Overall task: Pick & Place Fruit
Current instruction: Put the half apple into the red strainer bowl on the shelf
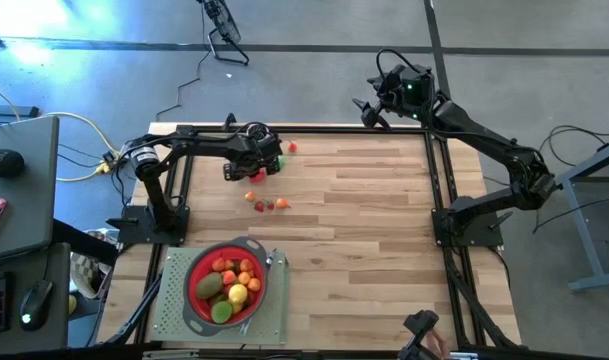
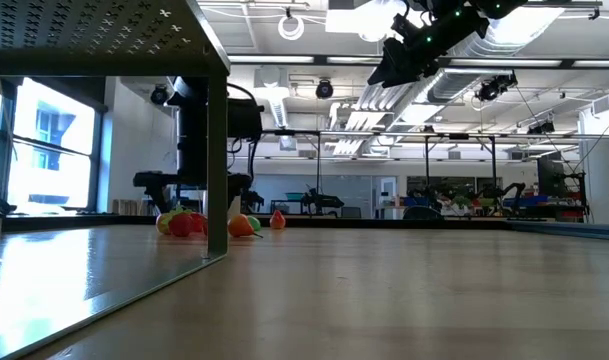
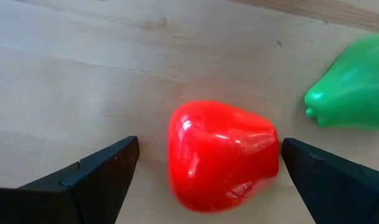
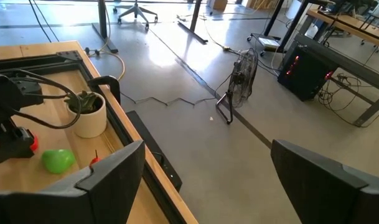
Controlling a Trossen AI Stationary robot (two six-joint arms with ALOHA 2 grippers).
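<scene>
A glossy red fruit (image 3: 223, 155) lies on the wooden table (image 1: 374, 230) between the two fingers of my open left gripper (image 3: 209, 149), which points steeply down over it near the far left (image 1: 256, 176). A finger stands on either side of the fruit; neither plainly touches it. Close beside the red one lies a green fruit (image 3: 357, 84). More small fruits (image 1: 267, 204) lie loose a little nearer. My right gripper (image 4: 208, 174) hangs open and high beyond the table's far right corner (image 1: 369, 110), with nothing between its fingers.
A red strainer (image 1: 226, 285) with a grey rim, holding several fruits, sits on a perforated grey stand (image 1: 274, 315) at the near left. A small white pot with a plant (image 4: 89, 115) stands at the far edge. One red fruit (image 1: 292, 147) lies near it.
</scene>
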